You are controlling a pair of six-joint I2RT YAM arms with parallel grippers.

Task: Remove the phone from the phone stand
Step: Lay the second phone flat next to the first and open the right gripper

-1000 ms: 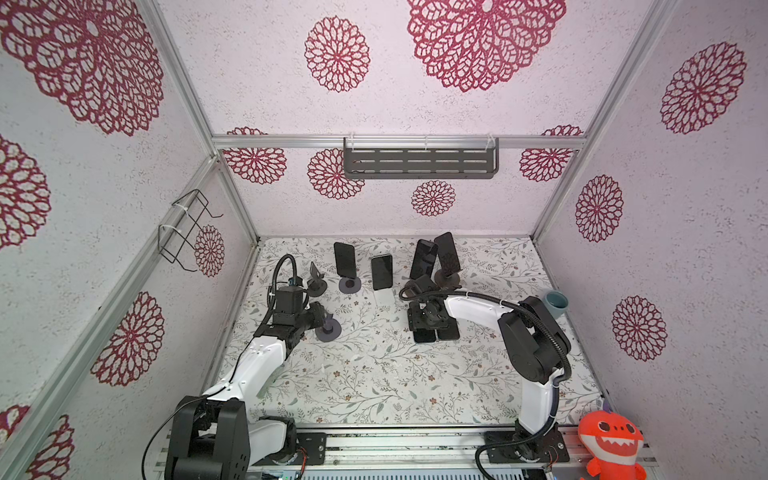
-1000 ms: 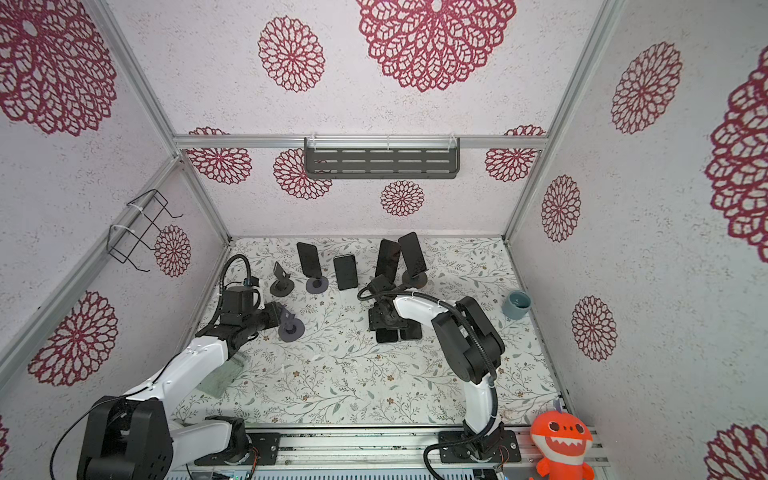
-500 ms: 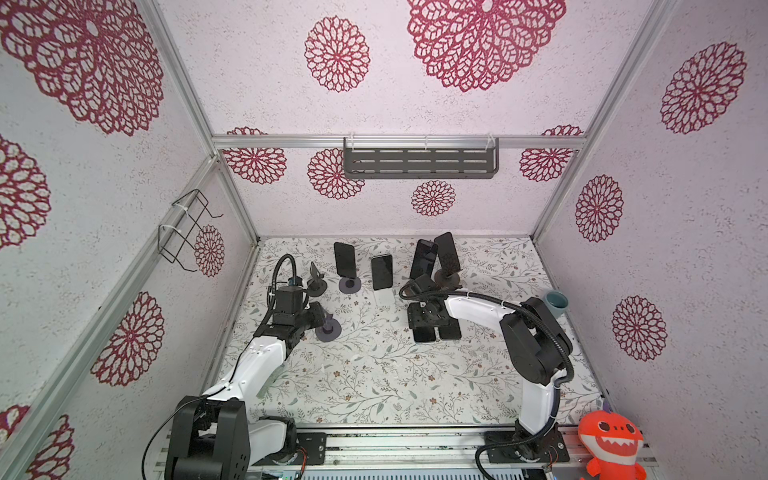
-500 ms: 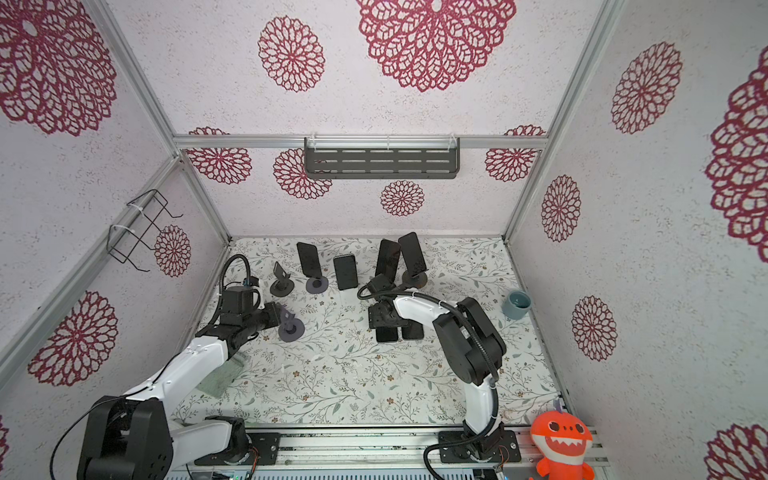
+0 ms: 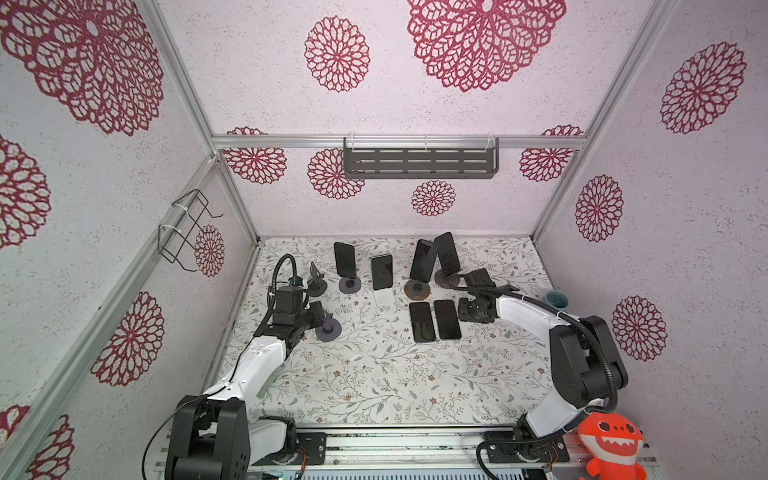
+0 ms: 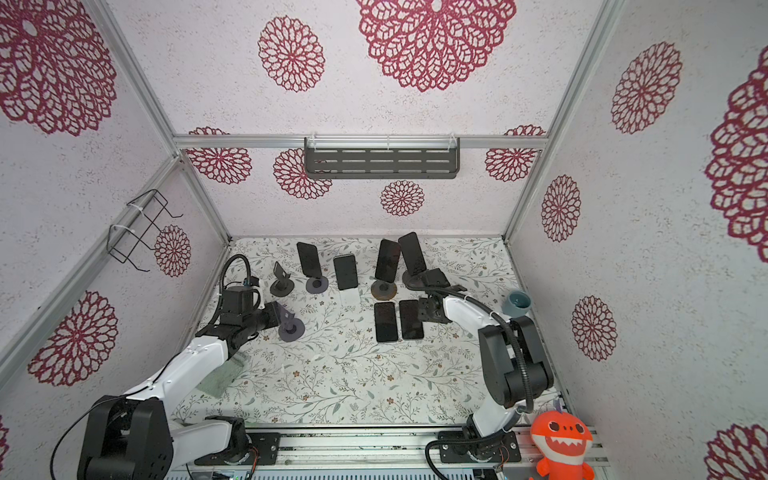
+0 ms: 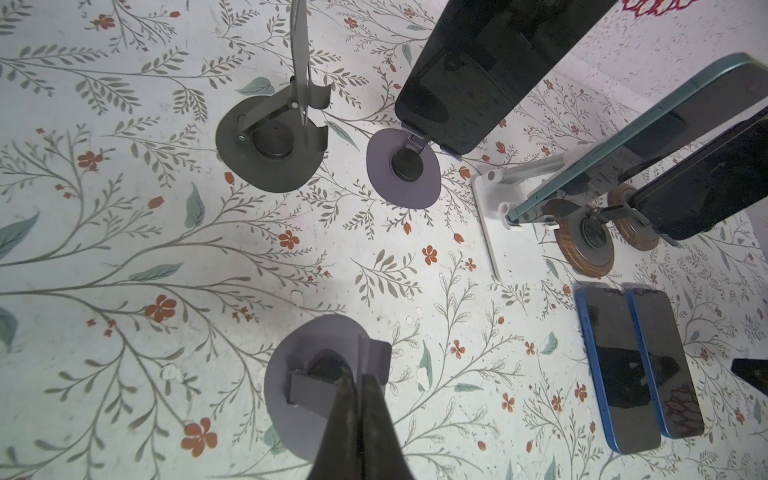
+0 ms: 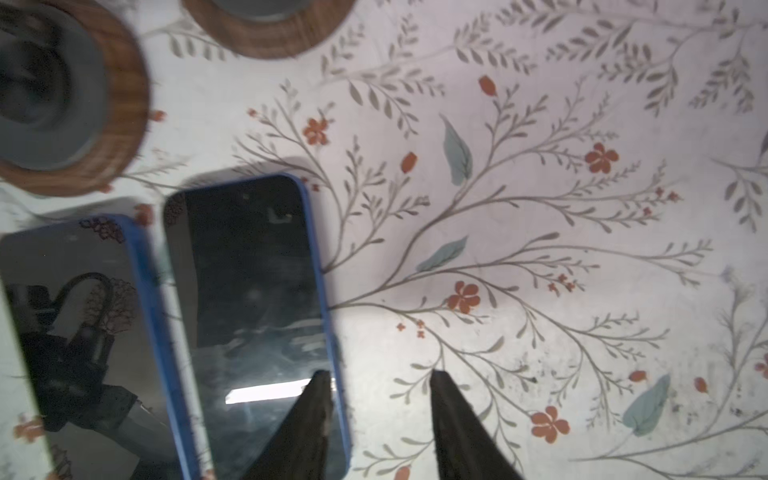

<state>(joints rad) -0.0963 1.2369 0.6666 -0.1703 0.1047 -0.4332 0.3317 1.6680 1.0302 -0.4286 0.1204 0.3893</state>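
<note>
Blue-edged phone (image 8: 249,282) flat, screen up, not quite touching a second phone (image 8: 75,316), purple stand (image 7: 303,388) empty, upright

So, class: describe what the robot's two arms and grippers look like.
Both arms, left arm and right arm, have smooth white links between chunky black joints, with a black ribbed cable looping along each. The left gripper and right gripper end in dark, tapering fingers.

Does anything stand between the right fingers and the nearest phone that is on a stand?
Nothing visible does. The right fingers stand apart beside the flat phones. The nearest standing phone is just behind them, toward the back wall, and only its stand's base lies on the way.
</note>
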